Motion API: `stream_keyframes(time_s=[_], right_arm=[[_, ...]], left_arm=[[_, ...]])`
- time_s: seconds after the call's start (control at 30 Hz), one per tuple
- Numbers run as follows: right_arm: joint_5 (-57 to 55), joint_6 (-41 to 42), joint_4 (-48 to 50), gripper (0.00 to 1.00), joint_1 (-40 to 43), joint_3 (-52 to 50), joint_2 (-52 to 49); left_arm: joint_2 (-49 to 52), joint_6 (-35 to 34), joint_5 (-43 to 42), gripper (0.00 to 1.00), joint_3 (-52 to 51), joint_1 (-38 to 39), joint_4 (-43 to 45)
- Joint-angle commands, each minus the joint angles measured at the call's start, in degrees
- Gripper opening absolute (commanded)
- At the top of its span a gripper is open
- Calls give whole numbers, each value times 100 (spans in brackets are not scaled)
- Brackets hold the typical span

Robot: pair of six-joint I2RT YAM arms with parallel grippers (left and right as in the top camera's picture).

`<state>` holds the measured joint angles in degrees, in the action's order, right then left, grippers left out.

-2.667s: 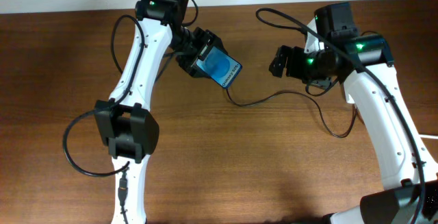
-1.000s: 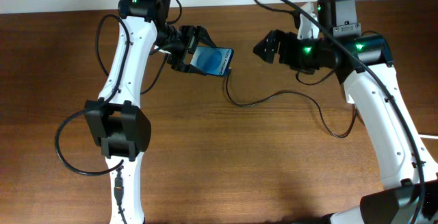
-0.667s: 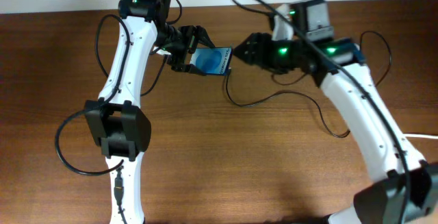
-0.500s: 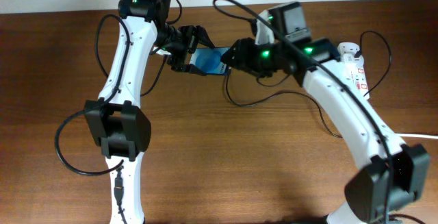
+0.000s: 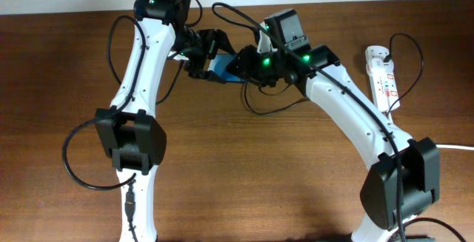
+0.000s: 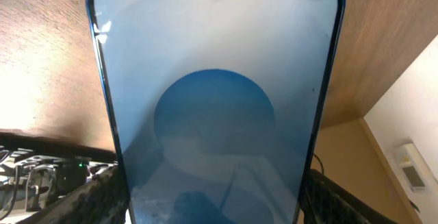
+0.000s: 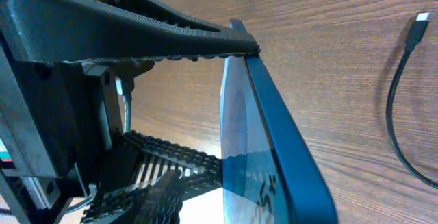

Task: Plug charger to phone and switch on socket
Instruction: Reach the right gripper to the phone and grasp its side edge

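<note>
Item: the phone (image 6: 215, 114) — a slim rectangular slab with a dark frame and glossy glass. It is held off the table (image 5: 244, 190) at rear centre, clamped by its long edges between the ridged black fingers (image 6: 102, 200) of the left gripper (image 5: 207, 58). Only in the left wrist view is the screen met face-on: a pale ground with a blue disc, a punch-hole lens, signal bars and "100" in the top corner. Only in the right wrist view is it seen edge-on, with small dark lettering too skewed to be read. The right gripper (image 5: 238, 63) is set at the phone's free end; how far its jaws are closed, and on what, cannot be told. The charger (image 7: 391, 111) — thin black cable, small flat plug tip — is laid loose on the brown wood grain, apart from the phone. The socket (image 5: 381, 68), a white oblong strip with red marks, is shown only overhead, far right; its printing is illegible.
</note>
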<state>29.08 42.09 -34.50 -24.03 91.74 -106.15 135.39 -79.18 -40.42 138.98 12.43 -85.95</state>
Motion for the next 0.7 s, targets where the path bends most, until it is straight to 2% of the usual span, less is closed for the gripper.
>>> stream_keyframes(time_s=[0.0,0.1,0.2,0.33,0.43,0.5,0.67], right_arm=[[-133,44,68,33,-136,-20,-39],[-146,44,68,29,-142,-20,-39],[-146,44,59,17,-142,-20,-39],[-146,42,46,4,-142,-20,-39],[-149,42,46,4,-140,-20,-39],[-153,42,48,4,-138,-20,-39],[-127,42,2,4,59,-20,-28]], left_arm=[[-39,-98,-107,0,149,59,-9],[-39,-98,-107,0,149,59,-9],[-39,-98,-109,0,149,55,-9],[-39,-98,-109,0,149,55,-7],[-39,-96,-109,0,149,55,-7],[-39,-94,-109,5,149,55,-7],[-39,-37,-109,27,149,-13,-55]])
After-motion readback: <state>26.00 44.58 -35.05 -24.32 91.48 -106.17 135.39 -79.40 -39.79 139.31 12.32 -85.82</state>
